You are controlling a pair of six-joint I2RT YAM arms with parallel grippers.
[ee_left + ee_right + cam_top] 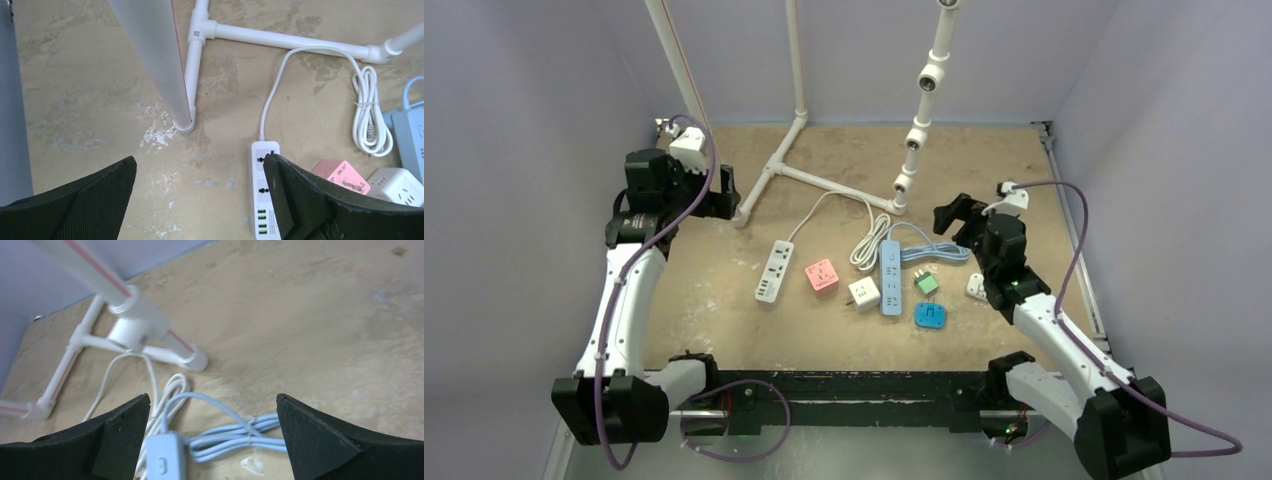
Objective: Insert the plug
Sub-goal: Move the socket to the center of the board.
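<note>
Jaws both spread, green plug (926, 284) flat, prongs (919, 271) seemingly toward far wall (864, 60)

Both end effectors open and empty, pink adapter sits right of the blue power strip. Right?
One error: the pink adapter sits left of the blue power strip, between it and the white power strip, per the top external view. The left end effector and right end effector are open and empty.

White power strip (774, 271) lies flat, sockets up, cord trailing back. Blue power strip (891, 277) lies parallel to its right, and the small green plug (926, 283) sits loose just beside it.
</note>
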